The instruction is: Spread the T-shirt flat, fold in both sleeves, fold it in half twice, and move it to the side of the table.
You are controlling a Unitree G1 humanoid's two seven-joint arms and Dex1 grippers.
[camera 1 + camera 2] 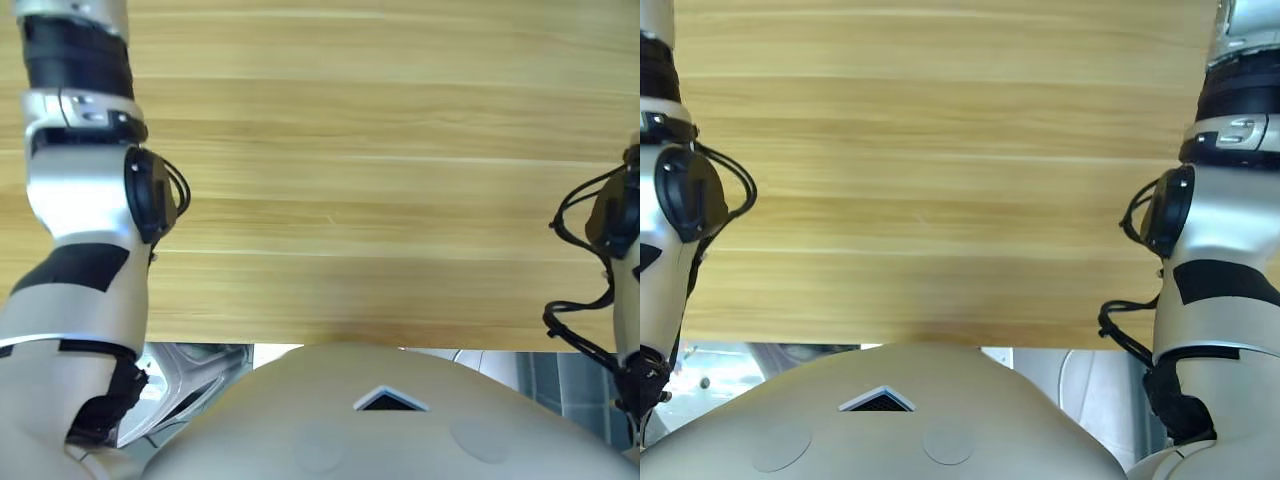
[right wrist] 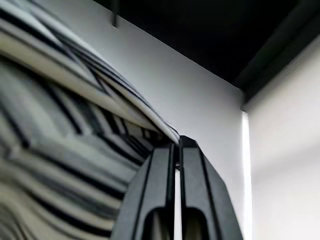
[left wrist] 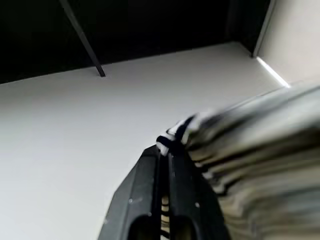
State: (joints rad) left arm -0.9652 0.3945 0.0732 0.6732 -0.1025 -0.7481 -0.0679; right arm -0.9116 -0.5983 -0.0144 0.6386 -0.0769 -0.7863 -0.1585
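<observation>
The striped T-shirt is held up in the air, seen against the room's ceiling in the left wrist view. My left gripper is shut on one edge of the cloth. In the right wrist view the same T-shirt, with dark and pale stripes, hangs from my right gripper, which is shut on another edge. Both arms rise past the top of the eye views at the two sides of the table.
The wooden table stretches across both eye views, bare between the arms. Its near edge runs just in front of me. The floor and a chair base show below that edge.
</observation>
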